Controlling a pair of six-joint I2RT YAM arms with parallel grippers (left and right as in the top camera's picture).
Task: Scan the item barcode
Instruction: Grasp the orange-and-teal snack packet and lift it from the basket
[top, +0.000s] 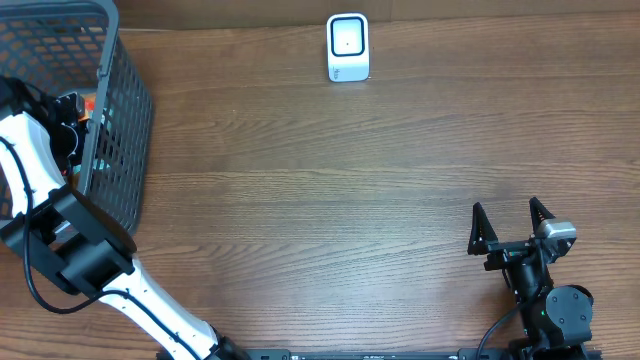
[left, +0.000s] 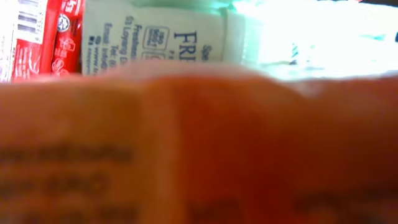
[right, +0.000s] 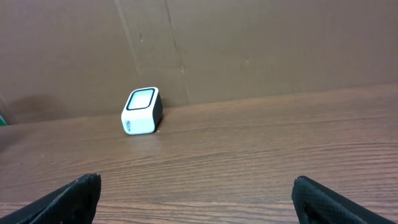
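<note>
White scanner stands upright at the tabletop's far edge. Orange packet, its print blurred, is held in the left gripper at the grey basket at left.

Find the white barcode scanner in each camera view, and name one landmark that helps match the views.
Overhead: the white scanner is at top centre, near the table's far edge.
Left wrist: not in it; blurred orange packaging fills the view.
Right wrist: left of centre, near the brown wall.
Shared landmark: the wooden table, in overhead and right wrist.
</note>
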